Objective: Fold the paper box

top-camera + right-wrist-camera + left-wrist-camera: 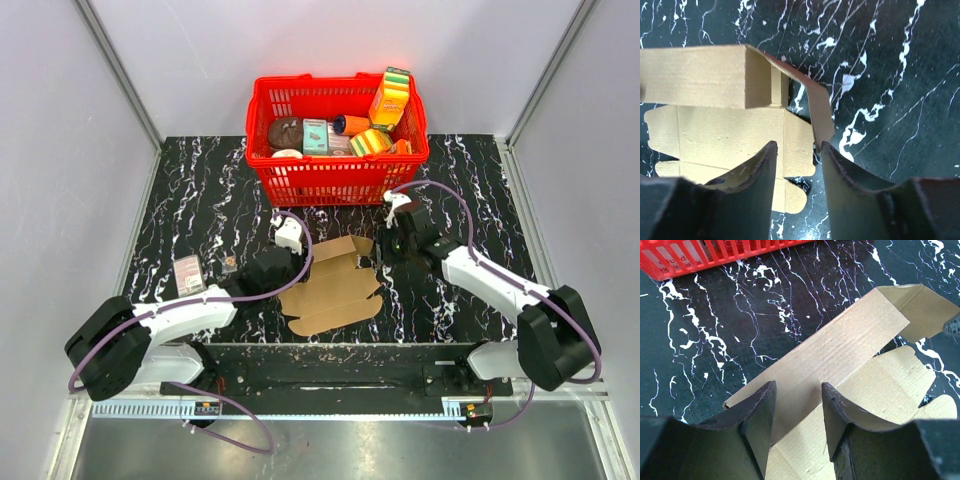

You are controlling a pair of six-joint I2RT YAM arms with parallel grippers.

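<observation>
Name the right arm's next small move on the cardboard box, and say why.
Probably nudge the right gripper forward to press the end flap in against the paper box: the jaws stand open, and the flap juts out loose by one fingertip, not yet tucked.

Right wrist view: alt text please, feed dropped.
A plain brown die-cut cardboard paper box lies partly folded on the black marble-patterned table, one long panel raised. The open right gripper hovers over its edge, a bent flap by one finger.
</observation>
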